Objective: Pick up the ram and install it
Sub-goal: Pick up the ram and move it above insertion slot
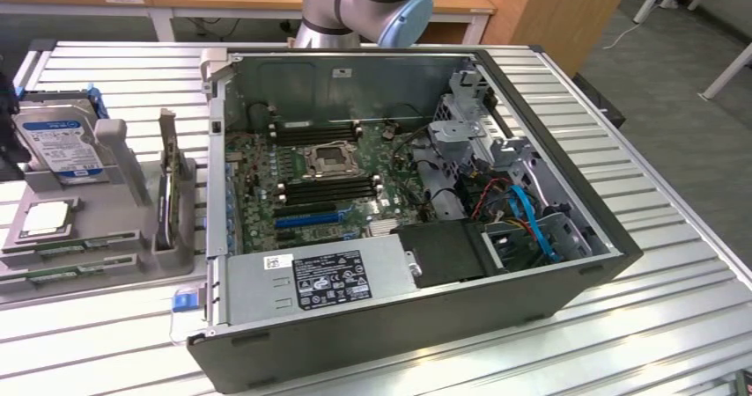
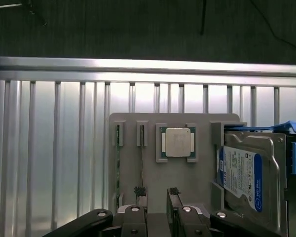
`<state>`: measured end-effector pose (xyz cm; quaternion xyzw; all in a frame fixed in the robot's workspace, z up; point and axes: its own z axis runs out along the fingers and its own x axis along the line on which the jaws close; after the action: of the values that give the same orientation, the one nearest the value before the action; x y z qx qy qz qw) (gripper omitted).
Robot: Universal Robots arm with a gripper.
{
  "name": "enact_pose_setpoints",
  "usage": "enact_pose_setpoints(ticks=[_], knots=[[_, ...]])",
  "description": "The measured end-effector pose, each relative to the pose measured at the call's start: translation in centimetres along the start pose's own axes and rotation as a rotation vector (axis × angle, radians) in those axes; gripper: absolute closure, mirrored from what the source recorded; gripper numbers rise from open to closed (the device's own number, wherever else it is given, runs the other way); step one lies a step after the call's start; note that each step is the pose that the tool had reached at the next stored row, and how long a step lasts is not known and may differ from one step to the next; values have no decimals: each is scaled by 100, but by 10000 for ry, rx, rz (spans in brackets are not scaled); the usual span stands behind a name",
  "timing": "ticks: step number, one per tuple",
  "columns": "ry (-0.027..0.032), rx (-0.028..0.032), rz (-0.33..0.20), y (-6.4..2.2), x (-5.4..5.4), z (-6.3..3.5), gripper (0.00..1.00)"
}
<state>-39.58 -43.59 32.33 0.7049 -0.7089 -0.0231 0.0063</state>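
A ram stick (image 2: 118, 165) stands on edge in a slot of the grey holder (image 2: 153, 177), showing as a thin green strip; a second thin stick (image 2: 141, 158) sits in the neighbouring slot. In the exterior view the ram (image 1: 69, 245) lies in the holder (image 1: 118, 238) at the exterior view's left, beside the open computer case (image 1: 564, 202). My gripper (image 2: 157, 195) hangs above the holder, open, with nothing between its fingers (image 2: 140, 193). One fingertip lines up with the second slot.
A square silver processor (image 2: 178, 142) and a hard drive with a blue-white label (image 2: 244, 175) share the holder. Inside the case the motherboard (image 1: 317, 163) shows black memory slots on both sides of the processor socket. An upright card (image 1: 171, 194) stands in the holder, at its end nearest the case. The arm's base (image 1: 352, 0) is behind the case.
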Motion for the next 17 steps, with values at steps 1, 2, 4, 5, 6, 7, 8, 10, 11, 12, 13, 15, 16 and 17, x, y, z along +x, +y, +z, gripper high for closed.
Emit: enact_pose_setpoints(ticks=[1, 2, 4, 5, 6, 7, 8, 10, 11, 12, 13, 15, 16, 17], knots=[[0, -1, -3, -1, 0, 18, 70], [0, 1, -5, -1, 0, 32, 70], [0, 1, -11, -2, 1, 60, 70], [0, 0, -15, -3, 2, 73, 70], [0, -1, -17, -4, 2, 86, 70], [1, 0, -21, -4, 2, 99, 70], [1, 1, -25, -5, 2, 112, 70], [2, -1, -34, -6, 3, 138, 70], [3, -1, -40, -6, 3, 151, 70], [4, -1, -46, -7, 3, 163, 70], [5, -2, -53, -7, 4, 174, 70], [7, -1, -67, -8, 4, 195, 70], [9, -2, -75, -8, 4, 204, 70], [11, -2, -84, -9, 5, 216, 70]])
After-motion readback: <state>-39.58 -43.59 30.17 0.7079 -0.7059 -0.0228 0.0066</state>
